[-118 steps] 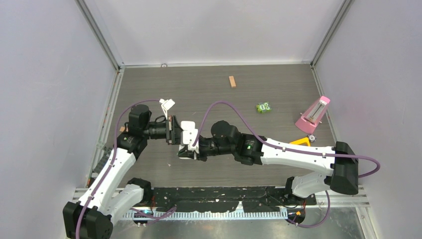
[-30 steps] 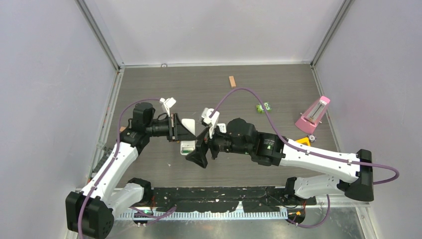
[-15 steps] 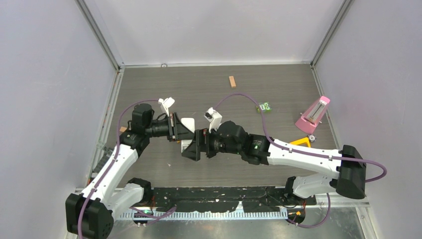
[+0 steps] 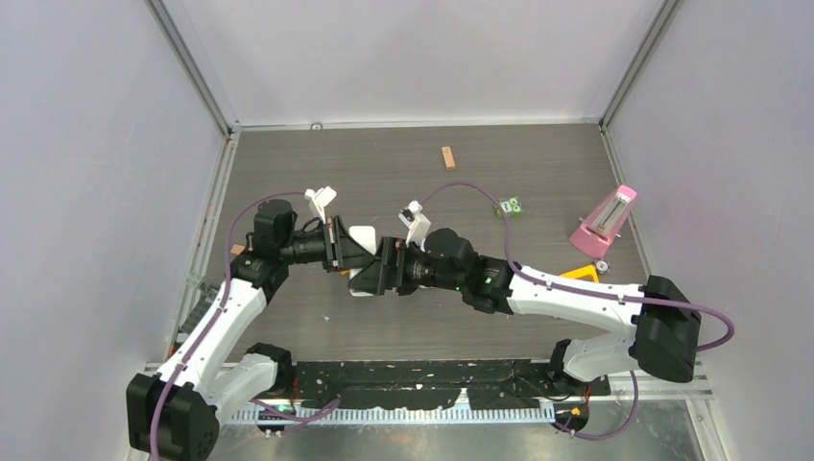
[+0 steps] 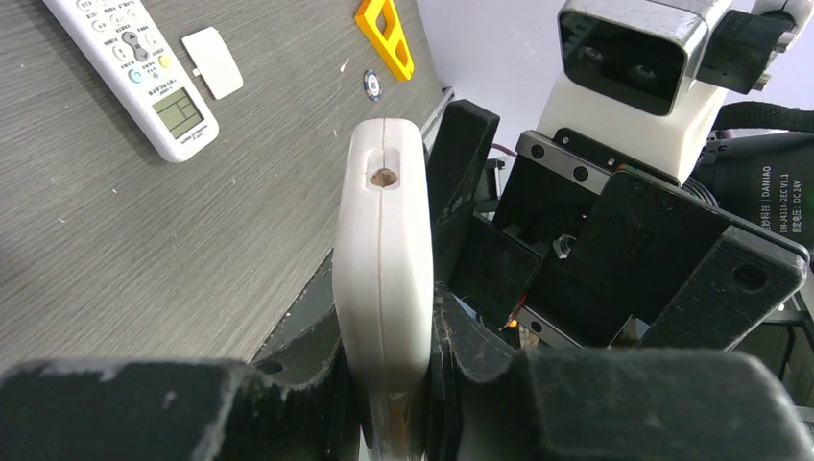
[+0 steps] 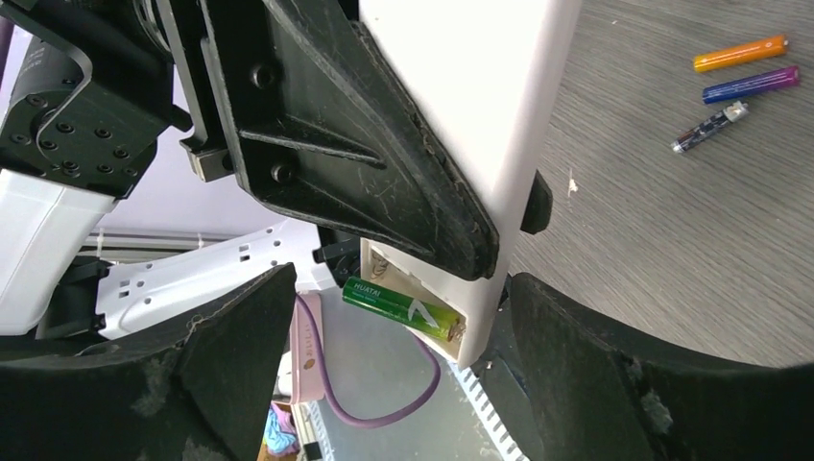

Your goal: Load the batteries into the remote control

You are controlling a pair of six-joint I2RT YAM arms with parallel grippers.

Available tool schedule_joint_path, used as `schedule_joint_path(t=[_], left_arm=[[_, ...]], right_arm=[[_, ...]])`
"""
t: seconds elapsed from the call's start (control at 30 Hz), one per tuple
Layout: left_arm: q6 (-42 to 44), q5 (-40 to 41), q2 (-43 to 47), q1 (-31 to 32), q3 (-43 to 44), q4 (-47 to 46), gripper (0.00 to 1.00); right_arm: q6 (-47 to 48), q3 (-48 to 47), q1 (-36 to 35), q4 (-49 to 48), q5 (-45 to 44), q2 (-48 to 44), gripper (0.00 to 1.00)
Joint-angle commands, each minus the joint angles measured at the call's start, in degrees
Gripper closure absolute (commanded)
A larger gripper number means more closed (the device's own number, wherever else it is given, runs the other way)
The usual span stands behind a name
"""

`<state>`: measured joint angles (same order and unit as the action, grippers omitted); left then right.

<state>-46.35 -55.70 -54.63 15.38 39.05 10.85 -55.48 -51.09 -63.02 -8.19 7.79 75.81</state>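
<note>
Remote control (image 5: 381, 259) is clamped by the left gripper (image 5: 384, 351), long axis far-to-near, green battery (image 6: 400, 306) only partly in its near-end compartment (image 6: 382, 263), right gripper (image 6: 403, 280) spread.

The white remote control (image 5: 382, 250) is held flat clear of the desk (image 6: 653, 211), left of the desk's middle. The left gripper (image 5: 384, 384) clamps it by its flat faces, and a small round emitter hole shows in its far end. Its plain white back is turned outward, and the battery bay, at the end nearer the desk's near edge, lies open with one green battery (image 6: 403, 305) only partly in it. Down on the desk, the orange battery (image 6: 739, 53) and the purple battery (image 6: 749, 84) lie side by side, almost parallel and just apart — a darker, silver-tipped cell (image 6: 708, 127) just beside them, angled slightly.
</note>
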Motion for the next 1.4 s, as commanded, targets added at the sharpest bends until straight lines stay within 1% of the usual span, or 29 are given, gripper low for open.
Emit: schedule_joint_path(t=[0.0,0.13,0.3,0.37,0.77,0.9,1.0,1.13,1.3,1.37], left_arm=[[-0.6,-1.4,0.1,0.2,0.1,-3.6,1.0],[-0.6,-1.3,0.1,0.2,0.1,-3.5,1.0],[-1.0,-0.9,0.2,0.2,0.4,-3.5,1.0],[-1.2,-0.8,0.3,0.2,0.6,-3.4,1.0],[-1.5,-0.4,-0.3,0.2,1.1,-2.7,1.0],[-1.5,-0.3,-0.3,0.2,1.1,-2.6,1.0],[-1.6,-0.4,-0.3,0.2,1.0,-2.5,1.0],[-1.6,-0.2,-0.2,0.2,0.8,-2.6,1.0],[-1.6,-0.3,-0.2,0.2,0.9,-2.5,1.0],[-1.6,-0.3,-0.2,0.2,0.9,-2.5,1.0]], right_arm=[[-0.5,-0.4,0.0,-4.4,1.6,0.1,0.14],[0.0,0.1,0.0,-5.0,2.1,0.1,0.17],[0.3,0.5,0.1,-5.4,2.6,0.1,0.31],[0.5,0.2,0.1,-5.1,2.8,0.1,0.33],[2.4,-1.2,0.1,-3.2,3.1,0.5,0.31],[2.7,-1.5,0.1,-2.5,3.0,0.8,0.36],[2.6,-1.6,0.1,-2.4,3.0,1.0,0.44],[2.5,-1.4,0.1,-2.5,2.9,1.1,0.51],[2.3,-0.8,0.2,-3.3,2.9,0.8,0.53],[2.4,-0.8,0.2,-3.4,2.8,0.6,0.52]])
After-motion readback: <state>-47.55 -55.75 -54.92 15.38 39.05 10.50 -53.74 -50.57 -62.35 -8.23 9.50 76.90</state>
